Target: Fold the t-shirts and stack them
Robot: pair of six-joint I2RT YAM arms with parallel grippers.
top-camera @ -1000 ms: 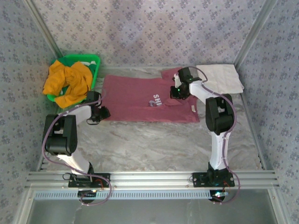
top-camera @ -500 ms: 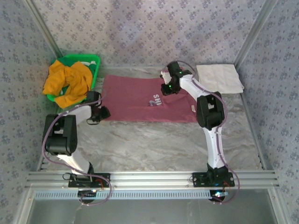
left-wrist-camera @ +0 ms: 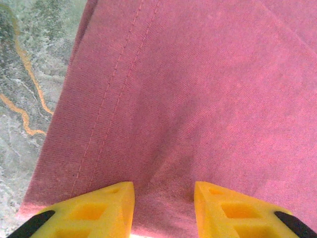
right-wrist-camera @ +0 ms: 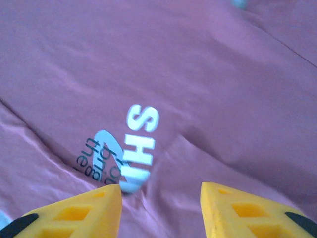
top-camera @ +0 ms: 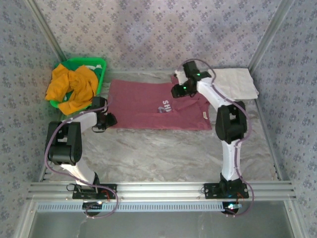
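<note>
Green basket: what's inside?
A crumpled orange shirt, spilling over the basket's near-left rim. Anything beneath the shirt is covered.

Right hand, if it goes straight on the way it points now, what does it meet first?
The right hand would probably meet the maroon shirt first, beside its white lettering; how far off is unclear.

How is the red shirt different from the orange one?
The maroon shirt lies flat on the table; the orange shirt is crumpled, spilling over the green basket. The maroon shirt has white letters printed on it; the orange shirt looks plain. Both are soft cloth shirts.
</note>
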